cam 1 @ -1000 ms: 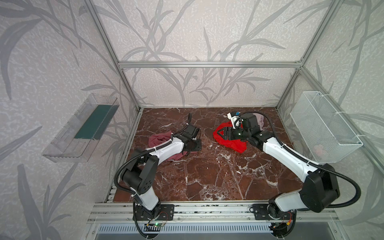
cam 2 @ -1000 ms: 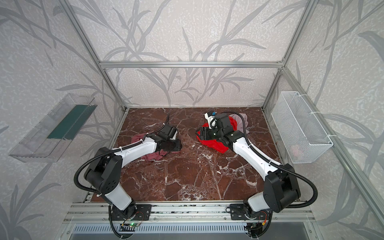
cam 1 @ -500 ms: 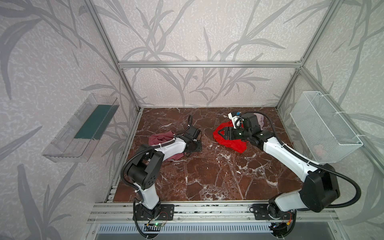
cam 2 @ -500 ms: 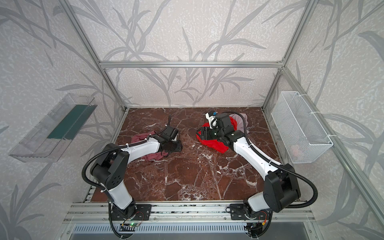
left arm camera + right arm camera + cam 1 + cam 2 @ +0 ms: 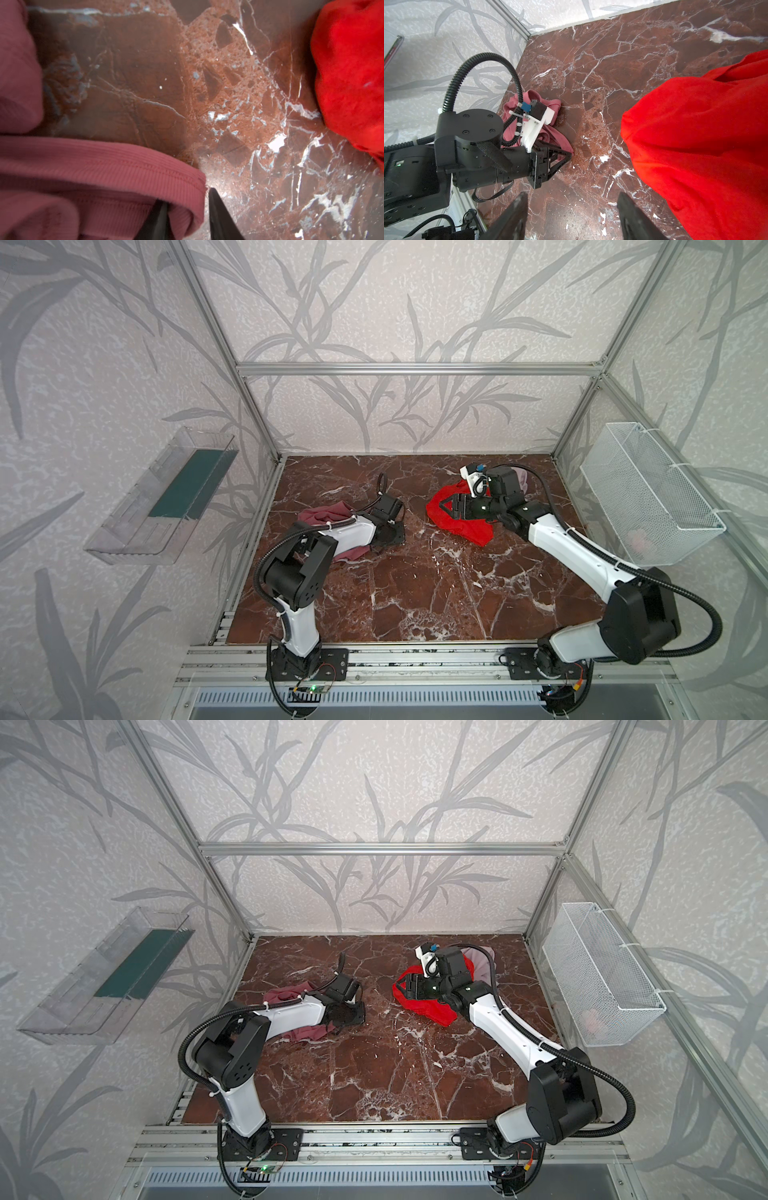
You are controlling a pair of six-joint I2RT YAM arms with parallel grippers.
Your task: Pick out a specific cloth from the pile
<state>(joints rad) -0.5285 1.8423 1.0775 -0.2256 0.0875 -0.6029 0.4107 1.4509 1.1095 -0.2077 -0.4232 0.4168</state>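
Narrowed since a second ago, the left gripper (image 5: 568, 155) pinches the ribbed hem of the cloth (image 5: 324, 516), which lies crumpled near the worktop's (image 5: 415, 593) left edge, well apart from the pile (image 5: 432, 1006). Toward the rear right corner sprawls the red cloth (image 5: 461, 526); the right gripper (image 5: 572, 195) hovers beside it, jaws spread over bare marble, with the lilac-grey cloth (image 5: 478, 967) behind its wrist.

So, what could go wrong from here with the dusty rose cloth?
The left end effector straddles only the hem edge of the cloth, so the fold may slip out on lifting. Much of the cloth lies under the left arm and might drag. The open right end effector hovers beside the red cloth and could snag it.
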